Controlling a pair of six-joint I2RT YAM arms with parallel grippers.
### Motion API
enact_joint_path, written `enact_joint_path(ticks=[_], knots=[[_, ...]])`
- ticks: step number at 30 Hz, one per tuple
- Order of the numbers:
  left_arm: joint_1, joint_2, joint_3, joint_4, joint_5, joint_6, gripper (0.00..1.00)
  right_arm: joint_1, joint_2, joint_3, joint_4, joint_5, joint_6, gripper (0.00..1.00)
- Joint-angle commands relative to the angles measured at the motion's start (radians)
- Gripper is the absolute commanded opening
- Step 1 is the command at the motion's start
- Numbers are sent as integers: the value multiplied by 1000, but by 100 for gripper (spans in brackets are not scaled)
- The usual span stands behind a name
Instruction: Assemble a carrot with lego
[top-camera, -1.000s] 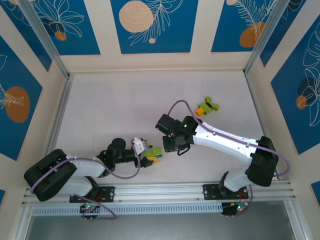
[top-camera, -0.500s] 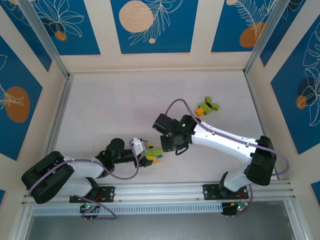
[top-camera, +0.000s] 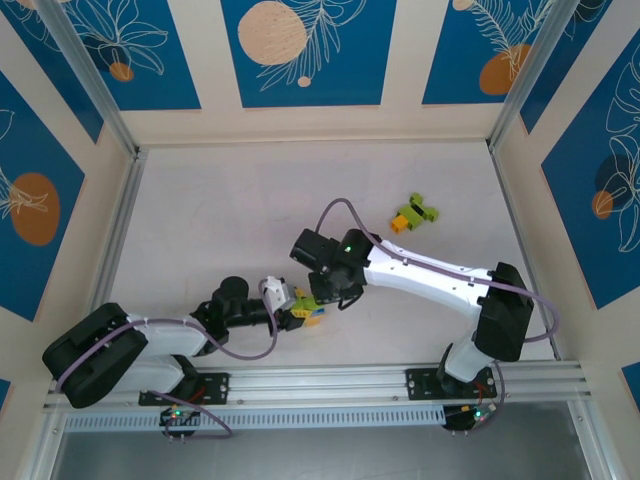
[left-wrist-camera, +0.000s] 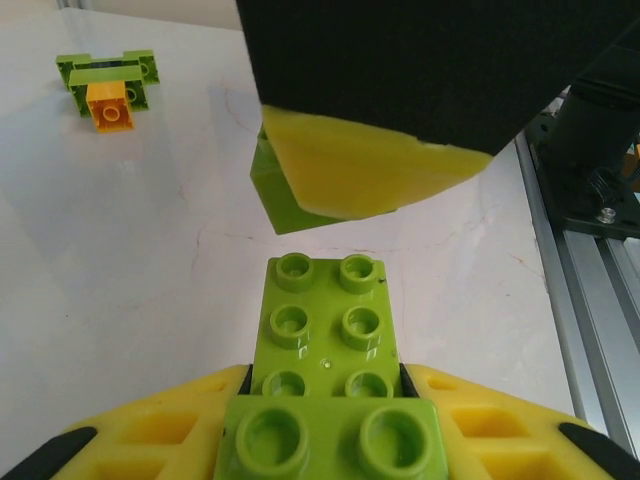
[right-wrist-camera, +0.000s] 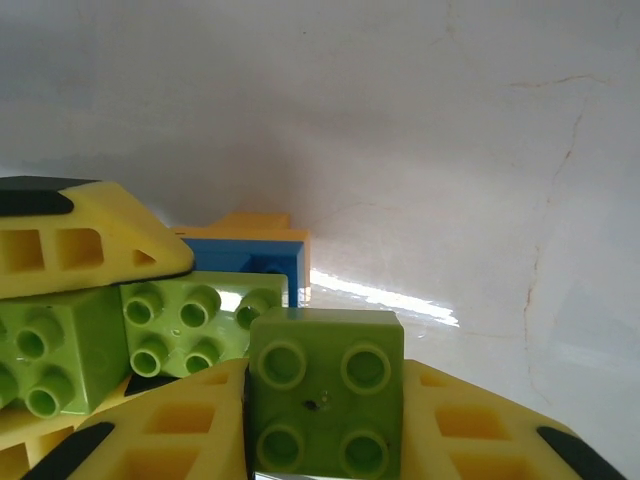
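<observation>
Mating step, by my read: left gripper (top-camera: 292, 308) is clamping a lime long brick (left-wrist-camera: 325, 330) at the near middle of the table (top-camera: 220, 220), and right gripper (top-camera: 320, 292) is clenching a lime square brick (right-wrist-camera: 325, 390) just beside it. Next move is calling for stud alignment, then a press. Right wrist view is catching a blue brick (right-wrist-camera: 250, 255) and an orange brick (right-wrist-camera: 245, 222) behind the left stack. Left wrist view is instead catching the green-orange clump (left-wrist-camera: 105, 85), well apart.

Glossy studded plastic lego (left-wrist-camera: 325, 330) — matt, faintly veined white table (left-wrist-camera: 120, 260)
</observation>
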Motion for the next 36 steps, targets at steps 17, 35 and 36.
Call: enact_joint_path(ticks=[17, 35, 36], knots=[[10, 20, 11, 8, 34, 15, 37, 35, 13, -29, 41, 0, 37, 25], [10, 26, 19, -4, 33, 16, 35, 54, -16, -144, 87, -19, 76, 25], [10, 26, 19, -3, 32, 16, 35, 56, -17, -146, 87, -18, 75, 25]])
